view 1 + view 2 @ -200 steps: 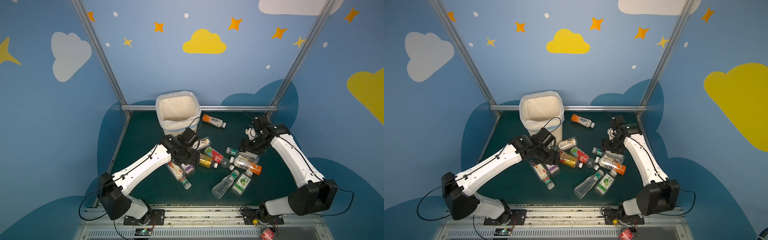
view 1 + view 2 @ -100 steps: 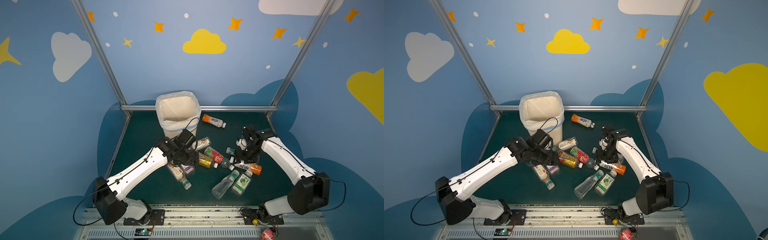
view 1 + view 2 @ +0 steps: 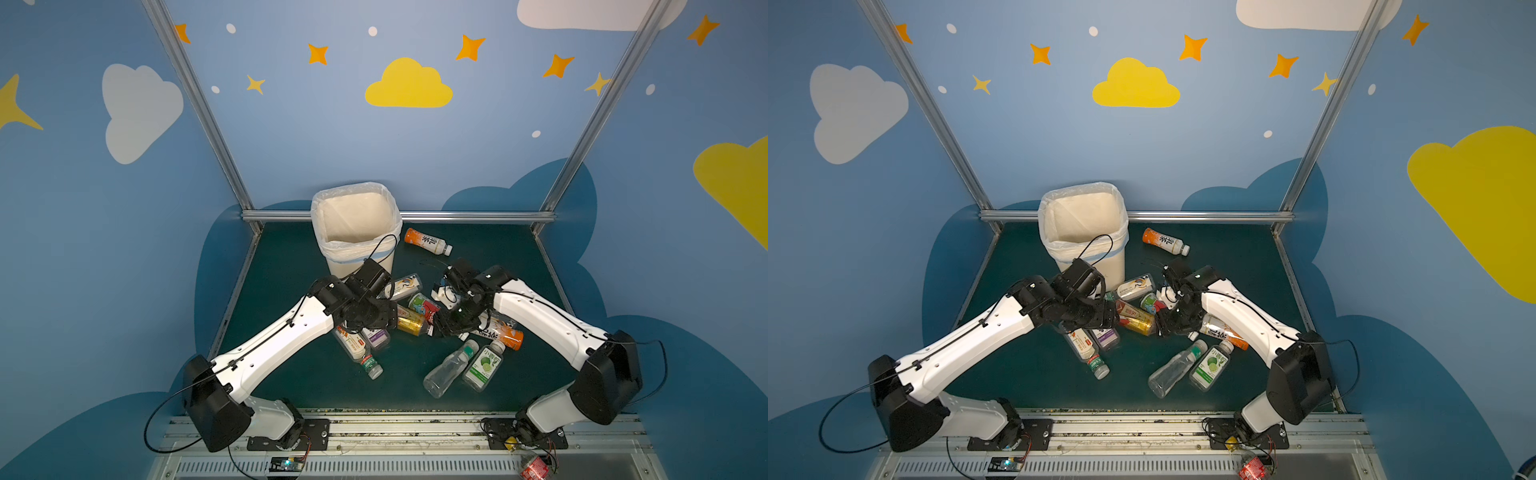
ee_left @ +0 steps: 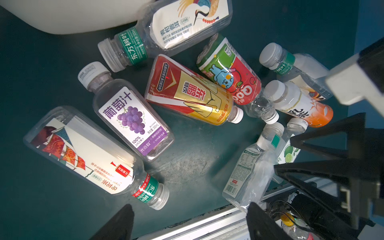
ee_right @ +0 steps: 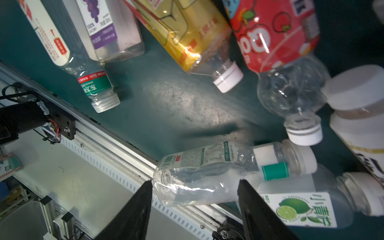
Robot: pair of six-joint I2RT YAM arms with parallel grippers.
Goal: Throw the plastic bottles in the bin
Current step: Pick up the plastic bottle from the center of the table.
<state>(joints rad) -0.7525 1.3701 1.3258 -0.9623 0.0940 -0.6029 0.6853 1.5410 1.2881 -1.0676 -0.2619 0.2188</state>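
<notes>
Noted left gripper (image 4: 190,207) spread wide and empty, right gripper (image 5: 194,185) parted less and holding nothing, both hanging low over the plastic bottles (image 4: 187,93) strewn flat just ahead of them; bin (image 3: 332,257) near, behind the left one. Judged the bottles empty, light, slick and easily dented, prone to roll or squirt out. Reckoned best taken across the labelled mid-body, crosswise, not by cap or neck.

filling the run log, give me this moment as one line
left gripper: open | right gripper: open | held: nothing | plastic bottles: piled under both grippers | bin: upright behind pile
</notes>
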